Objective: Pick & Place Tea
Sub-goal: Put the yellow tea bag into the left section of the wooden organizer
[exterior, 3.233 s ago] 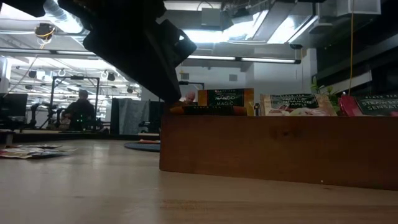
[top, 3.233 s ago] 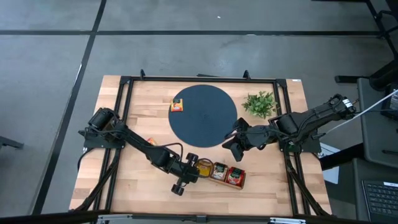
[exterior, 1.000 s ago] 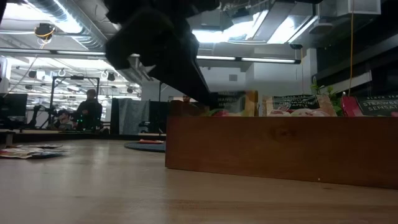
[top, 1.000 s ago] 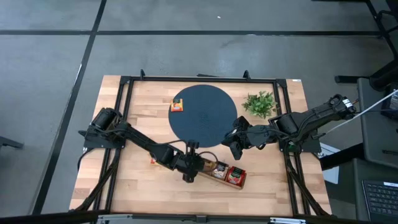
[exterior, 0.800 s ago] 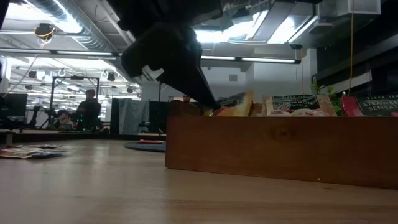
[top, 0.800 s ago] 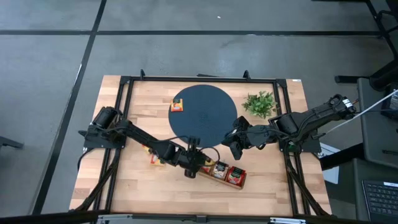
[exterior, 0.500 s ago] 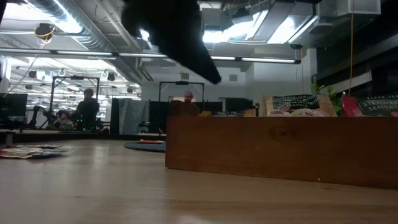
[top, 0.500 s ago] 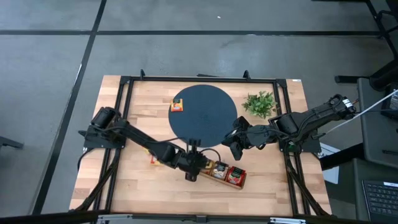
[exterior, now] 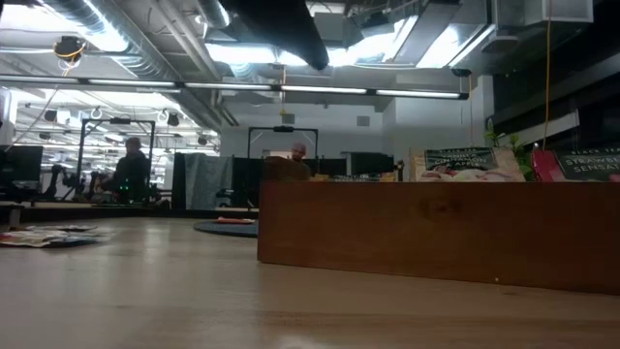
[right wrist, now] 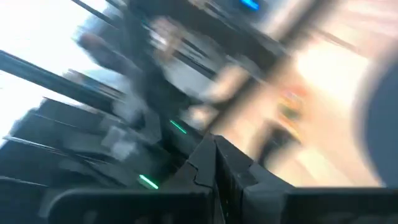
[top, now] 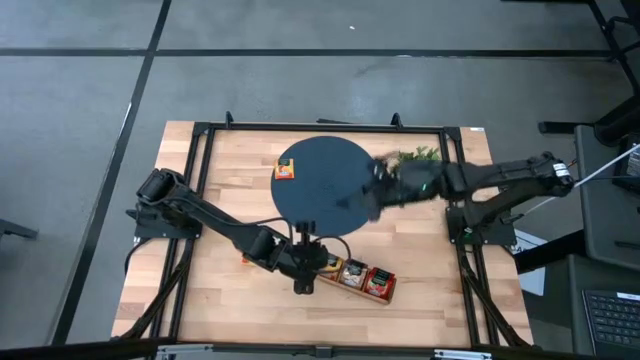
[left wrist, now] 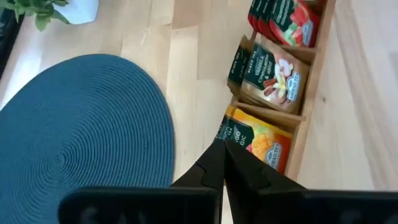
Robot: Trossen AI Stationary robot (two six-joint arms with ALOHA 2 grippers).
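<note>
- The left gripper (top: 300,282) is seen in the high view at about 6 o'clock of the round dark mat (top: 327,186), beside the near end of the wooden tray (top: 352,277); in the left wrist view its jaws (left wrist: 221,163) are pressed together with nothing between them.
- The right gripper (top: 368,192) is seen blurred over the mat's 3 o'clock edge; in the right wrist view its jaws are pressed together, and a held packet cannot be made out.
- Tea packets are stood in the tray's three compartments: orange-yellow (left wrist: 258,142), green-and-white (left wrist: 268,74) and red (left wrist: 285,17).
- One orange tea packet (top: 285,169) is laid on the mat at 9 o'clock.
- Another packet (top: 245,258) is partly hidden under the left arm on the tabletop (top: 420,270).
- A small green plant (top: 418,155) is placed at 3 o'clock of the mat.
</note>
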